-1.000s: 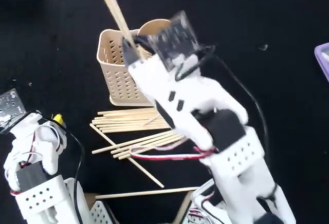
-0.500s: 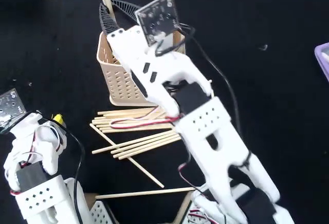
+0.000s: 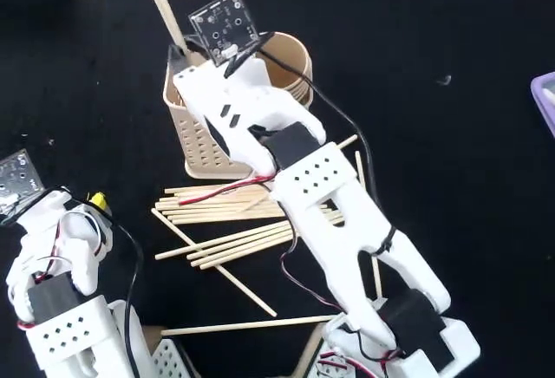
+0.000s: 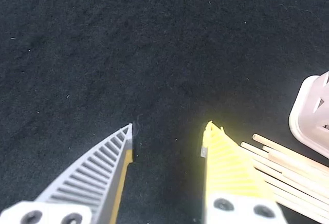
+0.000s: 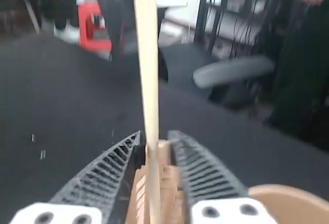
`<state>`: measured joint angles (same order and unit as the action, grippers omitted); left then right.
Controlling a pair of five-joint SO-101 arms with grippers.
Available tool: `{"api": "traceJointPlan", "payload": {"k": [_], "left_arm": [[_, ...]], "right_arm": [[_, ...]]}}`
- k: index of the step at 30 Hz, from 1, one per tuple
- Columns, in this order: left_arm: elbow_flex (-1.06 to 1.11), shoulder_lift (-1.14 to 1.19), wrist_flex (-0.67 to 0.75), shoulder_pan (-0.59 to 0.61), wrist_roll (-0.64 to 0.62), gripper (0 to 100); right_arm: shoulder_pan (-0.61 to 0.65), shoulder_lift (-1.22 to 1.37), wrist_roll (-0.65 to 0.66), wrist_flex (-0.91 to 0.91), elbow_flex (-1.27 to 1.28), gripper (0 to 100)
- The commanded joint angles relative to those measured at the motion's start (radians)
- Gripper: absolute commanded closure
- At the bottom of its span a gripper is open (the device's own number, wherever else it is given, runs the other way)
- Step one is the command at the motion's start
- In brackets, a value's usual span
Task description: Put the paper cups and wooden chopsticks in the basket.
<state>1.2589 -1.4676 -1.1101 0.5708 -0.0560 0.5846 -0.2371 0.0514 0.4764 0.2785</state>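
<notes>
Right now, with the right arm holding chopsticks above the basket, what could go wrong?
1. The chopsticks stand tall and tilted in the right gripper. If they are released like this, they might tip over the rim of the basket onto the table.
2. The right gripper sits close to the paper cup in the basket and could knock it when pulling back.

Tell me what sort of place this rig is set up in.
Probably an office or lab workroom rather than a home. A grey swivel chair and dark metal shelving stand in the room behind, and a white robot arm works over a black-covered table.
</notes>
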Motion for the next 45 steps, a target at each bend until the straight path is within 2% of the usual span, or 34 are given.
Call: {"api": "traceJointPlan", "payload": {"k": [1,7,12,16,19,22,26,30,35,39,45], "left_arm": [[-0.007,-0.002,0.020,-0.007,-0.008,78],[0.002,-0.002,0.021,-0.008,-0.008,78],[0.001,-0.002,0.021,-0.008,-0.008,78],[-0.002,-0.002,0.021,-0.008,-0.008,78],[-0.001,-0.002,0.021,-0.008,-0.008,78],[-0.002,-0.002,0.021,-0.008,-0.008,78],[-0.001,-0.002,0.021,-0.008,-0.008,78],[0.001,-0.002,0.021,-0.008,-0.008,78],[-0.002,-0.002,0.021,-0.007,-0.008,78],[-0.001,-0.002,0.021,-0.007,-0.008,78],[-0.001,-0.002,0.021,-0.005,-0.008,78]], "right_arm": [[0.015,-0.048,-0.005,0.097,-0.047,76.7],[0.015,-0.294,0.002,0.298,-0.065,83.4],[0.015,-0.522,0.003,0.669,-0.064,91.0],[0.015,-0.650,0.006,0.902,-0.028,91.3],[0.020,-0.705,0.110,1.017,0.102,91.2],[0.077,-0.727,0.244,1.008,0.349,86.5],[0.201,-0.728,0.341,0.809,0.717,76.2],[0.284,-0.728,0.364,0.575,0.964,74.1],[0.321,-0.728,0.370,0.502,1.082,73.8],[0.376,-0.728,0.347,0.522,1.064,73.7],[0.597,-0.728,0.087,0.508,1.050,73.7]]}}
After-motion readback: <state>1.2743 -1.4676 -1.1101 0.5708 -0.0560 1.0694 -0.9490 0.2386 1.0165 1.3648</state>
